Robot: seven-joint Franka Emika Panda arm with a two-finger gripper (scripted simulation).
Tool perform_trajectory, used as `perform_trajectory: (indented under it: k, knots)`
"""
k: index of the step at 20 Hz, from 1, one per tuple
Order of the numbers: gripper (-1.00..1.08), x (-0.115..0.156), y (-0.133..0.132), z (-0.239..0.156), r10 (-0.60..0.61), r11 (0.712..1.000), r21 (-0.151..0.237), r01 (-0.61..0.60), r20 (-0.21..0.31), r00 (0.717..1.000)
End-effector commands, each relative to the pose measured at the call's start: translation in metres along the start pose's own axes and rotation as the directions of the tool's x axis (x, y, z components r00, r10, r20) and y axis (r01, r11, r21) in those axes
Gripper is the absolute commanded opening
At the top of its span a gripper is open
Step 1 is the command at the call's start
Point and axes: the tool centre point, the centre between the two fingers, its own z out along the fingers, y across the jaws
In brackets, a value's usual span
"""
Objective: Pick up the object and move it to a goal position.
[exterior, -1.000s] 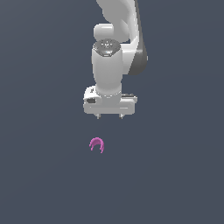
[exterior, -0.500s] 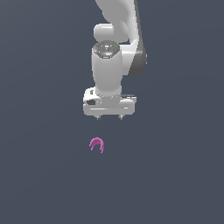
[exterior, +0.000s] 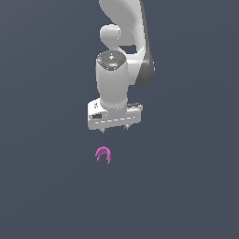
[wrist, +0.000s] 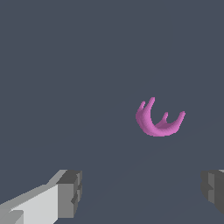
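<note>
I am hovering my pincer (exterior: 114,129) wide open and empty, apart from the pink arch (exterior: 103,154). It is looking light, stiff, thin-walled; I am planning to pinch across its curved band, gently.

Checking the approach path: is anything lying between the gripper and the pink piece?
Nothing: only bare dark floor separates the open gripper from the pink arch-shaped piece, as both the exterior and wrist views show.

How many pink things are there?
1. The pink curved object lies alone on the dark floor, just in front of the open end effector and apart from it. No other shows in either view.
</note>
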Motion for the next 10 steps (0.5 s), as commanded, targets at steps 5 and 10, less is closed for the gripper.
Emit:
perform_trajectory:
  k: [5, 10]
  knots:
    - [1.00, 0.006, 0.009, 0.013, -0.166, 0.986, -0.003, 0.166, 0.008, 0.986]
    - [1.00, 0.011, 0.016, 0.024, -0.293, 0.956, -0.003, 0.293, 0.014, 0.956]
